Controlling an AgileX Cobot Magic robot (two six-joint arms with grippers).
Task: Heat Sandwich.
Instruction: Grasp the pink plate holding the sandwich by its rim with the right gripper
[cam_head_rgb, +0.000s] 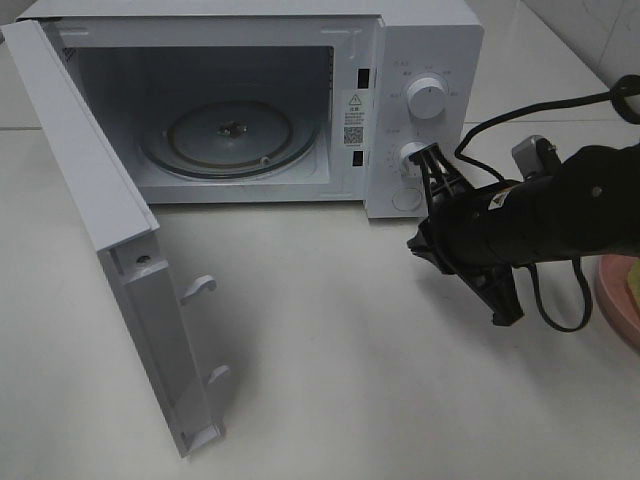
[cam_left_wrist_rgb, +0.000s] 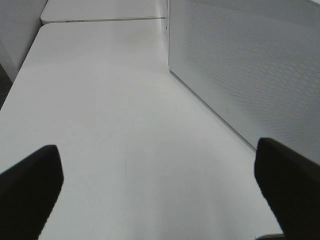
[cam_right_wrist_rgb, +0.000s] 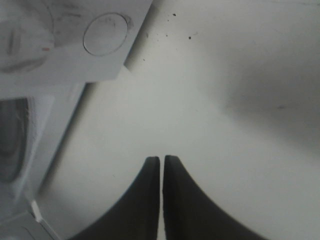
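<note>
Two black fingers of the right gripper (cam_right_wrist_rgb: 161, 164) are pressing almost together with nothing between them, pointing over the white table (cam_head_rgb: 350, 380) just in front of the control panel on the microwave (cam_head_rgb: 425, 60). Its door (cam_head_rgb: 150, 300) is standing wide open, exposing the glass turntable (cam_head_rgb: 200, 140). The left gripper (cam_left_wrist_rgb: 159, 180) is hovering with its fingers spread wide, empty, beside a perforated white panel (cam_left_wrist_rgb: 250, 65). The sandwich (cam_head_rgb: 633, 270) is showing only as a yellowish sliver on the pink plate (cam_head_rgb: 612, 300) at the right edge, well apart from the microwave.
</note>
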